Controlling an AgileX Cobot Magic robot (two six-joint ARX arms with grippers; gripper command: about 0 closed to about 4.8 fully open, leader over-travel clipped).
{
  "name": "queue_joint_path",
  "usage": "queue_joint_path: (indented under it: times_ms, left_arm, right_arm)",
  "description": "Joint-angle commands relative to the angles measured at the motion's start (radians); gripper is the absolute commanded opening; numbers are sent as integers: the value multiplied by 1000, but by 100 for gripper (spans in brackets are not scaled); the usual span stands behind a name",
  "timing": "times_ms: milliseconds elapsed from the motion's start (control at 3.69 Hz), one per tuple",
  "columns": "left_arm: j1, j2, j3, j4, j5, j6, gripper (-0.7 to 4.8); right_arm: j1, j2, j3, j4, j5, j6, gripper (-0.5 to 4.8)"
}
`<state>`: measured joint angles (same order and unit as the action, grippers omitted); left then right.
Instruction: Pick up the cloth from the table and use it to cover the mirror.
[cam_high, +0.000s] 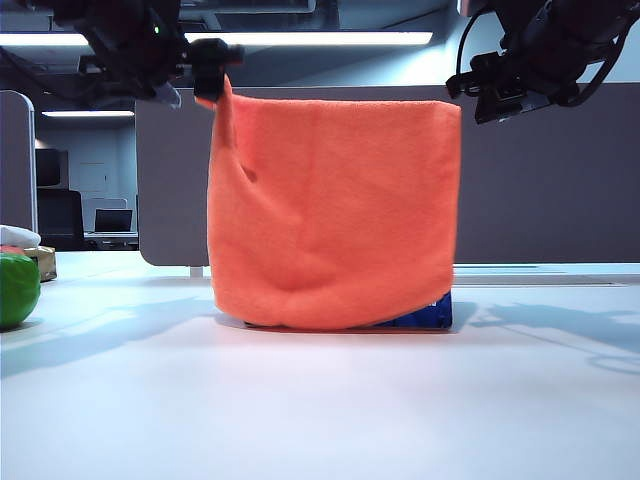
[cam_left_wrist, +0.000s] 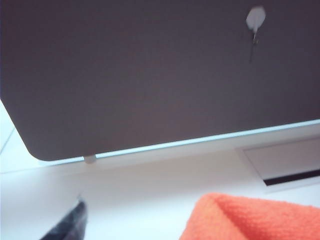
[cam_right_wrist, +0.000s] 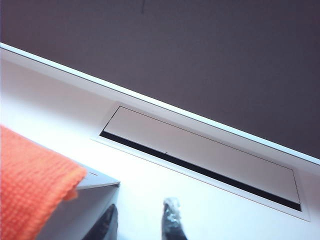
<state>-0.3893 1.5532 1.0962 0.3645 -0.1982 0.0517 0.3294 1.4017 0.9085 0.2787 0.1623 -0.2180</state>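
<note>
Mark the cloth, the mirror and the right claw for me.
cloth (cam_high: 335, 215): exterior view, middle of the draped orange front.
mirror (cam_right_wrist: 97, 178): right wrist view, bare top corner poking out beside the cloth.
right claw (cam_right_wrist: 140, 222): right wrist view, gap between its two dark fingertips, open and empty.

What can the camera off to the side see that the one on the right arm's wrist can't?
Only the exterior view shows the whole cloth draped over the mirror, both arms, the left pincer at the cloth's raised corner, and a green object. Only the right wrist view shows a slot in the table and the right pincer open, holding nothing. Both show orange cloth, table and grey divider.
</note>
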Motion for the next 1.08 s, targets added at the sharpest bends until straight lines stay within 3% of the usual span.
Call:
queue_joint_path:
  times_ms: [271,542,813,1084]
  left_arm:
    - [-2,-32,3,-259,195,1,350]
    - [-1,-151,3,-330,138,27,350]
    - [-1,-151,3,-317,84,27,350]
    - [-1,-150,3,-296,79,31,350]
  right_arm:
    - [8,-85,4,4,-147,8,163]
    - [8,-84,4,-66,-192,8,171]
    - [8,-83,4,-66,-192,8,171]
    - [6,-58,4,-49,-272,8,171]
